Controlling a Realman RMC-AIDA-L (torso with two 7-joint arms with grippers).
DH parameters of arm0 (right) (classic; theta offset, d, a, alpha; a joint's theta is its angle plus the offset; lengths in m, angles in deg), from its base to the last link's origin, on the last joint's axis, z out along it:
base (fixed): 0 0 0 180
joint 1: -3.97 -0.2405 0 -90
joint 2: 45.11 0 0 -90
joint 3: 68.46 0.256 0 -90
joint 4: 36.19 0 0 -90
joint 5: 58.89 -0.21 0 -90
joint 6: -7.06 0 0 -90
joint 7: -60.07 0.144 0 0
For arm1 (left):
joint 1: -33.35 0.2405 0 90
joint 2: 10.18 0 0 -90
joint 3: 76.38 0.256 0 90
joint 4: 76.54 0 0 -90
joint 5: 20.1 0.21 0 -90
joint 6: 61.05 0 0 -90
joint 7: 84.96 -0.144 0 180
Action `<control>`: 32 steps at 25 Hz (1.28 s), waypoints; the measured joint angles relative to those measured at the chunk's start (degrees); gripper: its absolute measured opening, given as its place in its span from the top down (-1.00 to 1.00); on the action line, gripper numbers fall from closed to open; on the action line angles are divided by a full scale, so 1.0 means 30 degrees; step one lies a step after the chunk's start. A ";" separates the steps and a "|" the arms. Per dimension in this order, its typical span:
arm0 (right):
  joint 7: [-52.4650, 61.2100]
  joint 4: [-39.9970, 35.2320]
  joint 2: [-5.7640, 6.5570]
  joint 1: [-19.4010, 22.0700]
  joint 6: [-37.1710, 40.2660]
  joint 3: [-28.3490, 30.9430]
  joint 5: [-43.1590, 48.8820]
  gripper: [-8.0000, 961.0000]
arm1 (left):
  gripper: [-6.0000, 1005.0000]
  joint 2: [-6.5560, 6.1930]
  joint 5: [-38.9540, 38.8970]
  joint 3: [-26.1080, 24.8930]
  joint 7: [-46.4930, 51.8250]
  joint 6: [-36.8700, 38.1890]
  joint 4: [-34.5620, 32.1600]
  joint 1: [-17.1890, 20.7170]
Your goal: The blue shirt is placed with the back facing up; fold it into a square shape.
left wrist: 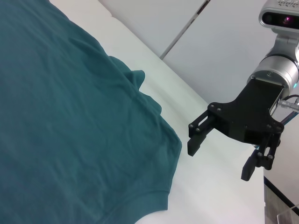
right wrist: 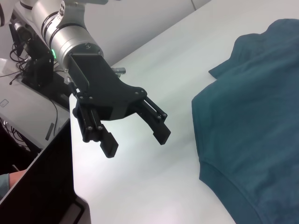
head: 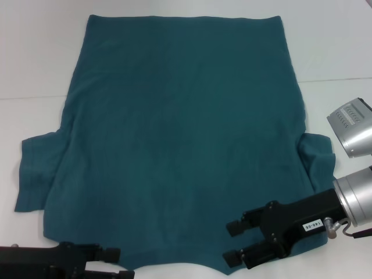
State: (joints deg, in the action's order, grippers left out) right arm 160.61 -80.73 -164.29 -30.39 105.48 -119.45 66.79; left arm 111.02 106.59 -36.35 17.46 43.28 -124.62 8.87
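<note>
**Both grippers open at the collar edge, shirt still unfolded**

Nearest the robot, the left gripper [head: 107,256] sits low by the shoulder corner of the blue shirt [head: 180,133], its fingers spread and empty. The right gripper [head: 235,244] hovers over the opposite shoulder, just beside the neckline dip, with jaws wide apart and nothing held.

To start the fold well, I judge each gripper should pinch a single clean layer of cloth at its own shoulder corner, level with the other, so the knit lifts evenly and does not bunch or skew.

The shirt lies flat, plain side up, on the white table [head: 35,52]. Its collar edge is closest, the short sleeves stick out to either side further on, and the straight hem lies farthest away.
</note>
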 joint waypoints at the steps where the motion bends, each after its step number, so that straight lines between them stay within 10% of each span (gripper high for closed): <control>1: 0.0001 -0.0001 -0.0001 0.0010 -0.0002 0.0001 -0.0001 -0.72 | -0.71 0.0000 0.0002 0.0006 0.0007 0.0000 0.0000 0.0002; 17: 0.3188 -0.0010 0.0158 -0.0390 -0.1783 0.1968 -0.0195 -0.72 | -0.66 -0.0290 -0.0351 -0.1485 0.2713 -0.0724 0.0000 -0.0504; 21: 0.7793 0.0308 0.1030 -0.1497 -0.3376 0.2853 -0.0203 -0.71 | -0.65 -0.0725 -0.0376 -0.3403 0.5499 -0.1311 0.0054 -0.1152; 28: 1.2742 0.3268 0.3764 -0.3346 -0.6067 0.3423 -0.0236 -0.71 | -0.63 -0.1567 -0.0412 -0.4745 0.9802 -0.4246 0.1078 -0.1739; 32: 1.3767 0.3441 0.4433 -0.3626 -0.6808 0.3386 0.0216 -0.71 | -0.62 -0.1671 -0.0584 -0.6059 1.1212 -0.5807 0.1438 -0.1788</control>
State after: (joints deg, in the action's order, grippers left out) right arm 201.91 -70.41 -150.99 -41.27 85.06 -109.29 67.44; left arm 106.01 104.84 -54.52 51.10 25.86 -120.30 3.51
